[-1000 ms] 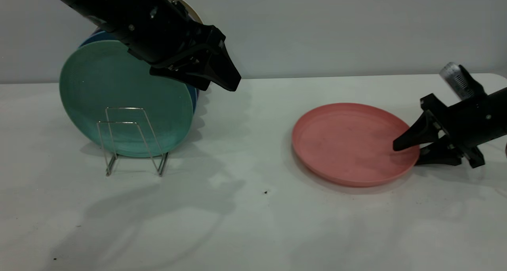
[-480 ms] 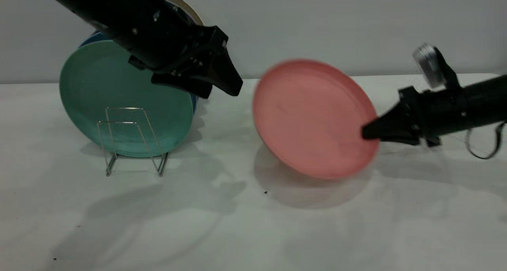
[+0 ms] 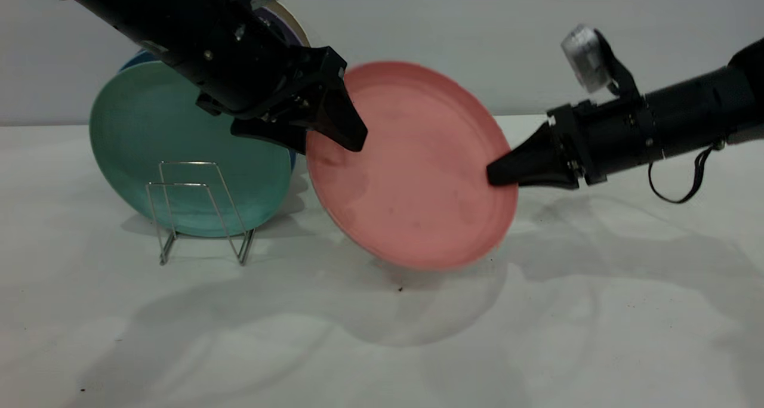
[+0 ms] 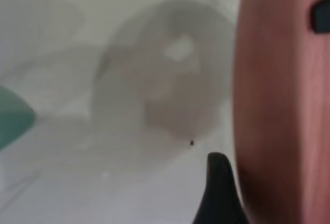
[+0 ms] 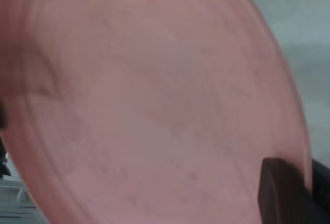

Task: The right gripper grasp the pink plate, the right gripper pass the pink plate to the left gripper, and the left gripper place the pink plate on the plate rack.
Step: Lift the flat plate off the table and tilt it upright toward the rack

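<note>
Above the white table (image 3: 597, 312), the right gripper (image 3: 498, 175) is pinching the pink plate's (image 3: 418, 175) right rim while the left gripper's (image 3: 334, 136) spread fingers are straddling the left rim and should be clamping before any release.

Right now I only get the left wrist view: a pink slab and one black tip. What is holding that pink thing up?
Observer: The right gripper is shut on the rim of the pink plate, holding it tilted in the air.
Operator: And the black tip?
Observer: It belongs to the left gripper, open, with the plate's opposite edge between its fingers.
Operator: Where could the plate go?
Observer: The plate rack stands below the left arm, with a teal plate upright in it.
</note>
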Available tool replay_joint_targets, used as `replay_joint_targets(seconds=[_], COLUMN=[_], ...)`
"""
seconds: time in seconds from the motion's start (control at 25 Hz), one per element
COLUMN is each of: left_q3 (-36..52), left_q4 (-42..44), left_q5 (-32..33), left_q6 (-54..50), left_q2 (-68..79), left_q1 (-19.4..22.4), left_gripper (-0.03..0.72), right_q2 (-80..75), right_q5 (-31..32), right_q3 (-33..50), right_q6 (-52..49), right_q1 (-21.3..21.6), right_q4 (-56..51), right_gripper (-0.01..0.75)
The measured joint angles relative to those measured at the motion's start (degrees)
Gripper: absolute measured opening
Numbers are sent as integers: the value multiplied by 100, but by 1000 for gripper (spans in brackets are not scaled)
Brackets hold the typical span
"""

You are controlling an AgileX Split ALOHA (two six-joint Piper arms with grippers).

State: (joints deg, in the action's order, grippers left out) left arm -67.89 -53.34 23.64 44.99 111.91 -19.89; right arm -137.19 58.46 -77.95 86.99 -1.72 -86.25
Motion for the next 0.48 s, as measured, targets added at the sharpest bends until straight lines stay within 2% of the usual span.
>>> replay_joint_targets(seconds=[0.12, 0.2, 0.28, 0.44, 0.48], left_q3=[0, 0, 0, 0, 0], left_q4=[-109, -283, -478, -829, -835], left_q5=[-45, -61, -75, -168, -228], left_q6=[0, 0, 0, 0, 12], left_q2=[41, 74, 74, 74, 79], left_q1=[0, 0, 0, 0, 0], left_gripper=[549, 498, 392, 120, 98], right_q2=[88, 134, 134, 134, 134], right_q5=[103, 115, 115, 88, 110], right_q3=[0, 0, 0, 0, 0], right_q6=[6, 6, 11, 11, 11], right_q1=[0, 0, 0, 0, 0], right_q4=[-6, -6, -11, 21, 8], right_gripper=[19, 19, 19, 19, 19])
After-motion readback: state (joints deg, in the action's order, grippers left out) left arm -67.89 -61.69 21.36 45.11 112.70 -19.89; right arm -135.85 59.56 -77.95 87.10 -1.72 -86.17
